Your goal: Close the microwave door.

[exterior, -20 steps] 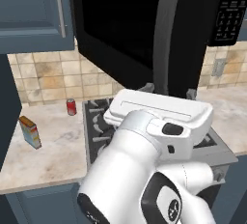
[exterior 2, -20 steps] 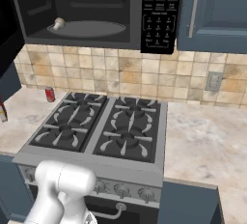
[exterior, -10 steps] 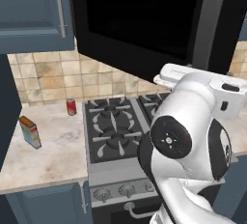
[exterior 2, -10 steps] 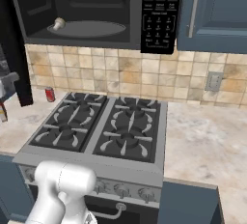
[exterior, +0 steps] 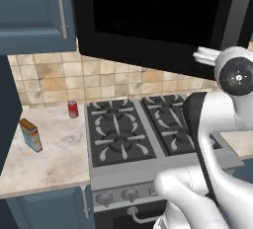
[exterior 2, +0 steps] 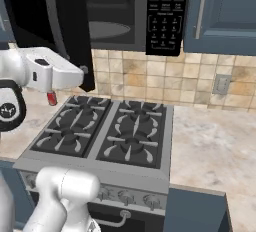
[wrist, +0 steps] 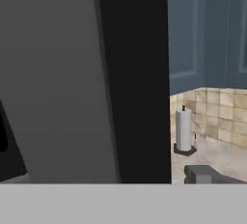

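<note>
The microwave [exterior 2: 167,11] hangs above the stove, its dark cavity and glass turntable [exterior 2: 107,28] partly showing. The microwave door [exterior: 148,20] is a wide glossy black panel, part-way open and swung out to the left [exterior 2: 45,11]. Its grey bar handle [wrist: 53,73] fills the left of the hand view, very close. My gripper [exterior 2: 83,70] sits at the door's lower edge on its outer side, and its white hand [exterior: 202,54] meets the door's bottom edge. Its fingertips are too hidden to tell whether they are open or shut.
Below lies a gas stove [exterior 2: 105,131] with black grates. A red can [exterior: 72,108] and a small box [exterior: 30,134] stand on the left counter. Blue-grey cabinets [exterior 2: 225,11] flank the microwave. A paper towel roll [wrist: 184,129] stands by the tiled backsplash.
My arm has swung to the right with the door, staying at its lower edge. The door has turned a good way toward the microwave.
</note>
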Robot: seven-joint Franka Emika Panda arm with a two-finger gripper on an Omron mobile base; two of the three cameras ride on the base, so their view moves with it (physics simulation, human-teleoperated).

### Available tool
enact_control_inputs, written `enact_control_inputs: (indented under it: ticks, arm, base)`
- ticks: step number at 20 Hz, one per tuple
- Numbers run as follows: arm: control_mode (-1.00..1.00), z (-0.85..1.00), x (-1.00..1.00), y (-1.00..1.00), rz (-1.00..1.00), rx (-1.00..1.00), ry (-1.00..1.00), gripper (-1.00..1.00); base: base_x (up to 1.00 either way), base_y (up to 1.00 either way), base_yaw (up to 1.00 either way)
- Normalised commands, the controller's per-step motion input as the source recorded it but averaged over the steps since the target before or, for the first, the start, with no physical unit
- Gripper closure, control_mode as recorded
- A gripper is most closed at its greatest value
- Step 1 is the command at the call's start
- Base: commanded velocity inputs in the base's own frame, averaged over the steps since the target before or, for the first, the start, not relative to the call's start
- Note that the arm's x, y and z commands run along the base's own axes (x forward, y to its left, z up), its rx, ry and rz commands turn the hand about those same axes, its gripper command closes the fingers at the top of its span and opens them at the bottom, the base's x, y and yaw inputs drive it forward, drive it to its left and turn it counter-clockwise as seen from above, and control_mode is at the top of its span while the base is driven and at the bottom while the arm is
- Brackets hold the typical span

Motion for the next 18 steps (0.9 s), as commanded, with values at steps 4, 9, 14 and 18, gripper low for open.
enact_control_inputs:
  ticks: [4,9,14,18]
  arm:
    - [-1.00,-0.01,1.00,-0.88,0.13,0.15,0.05,-1.00]
    - [-1.00,0.00,0.94,-0.46,0.17,0.15,0.00,-1.00]
    - [-1.00,0.03,0.76,-0.07,0.13,0.12,0.00,-1.00]
    - [-1.00,0.04,0.90,0.02,0.07,0.03,0.00,-1.00]
  base:
    - [0.00,0.00,0.00]
    - [0.00,0.00,0.00]
    - [0.00,0.00,0.00]
    - [0.00,0.00,0.00]
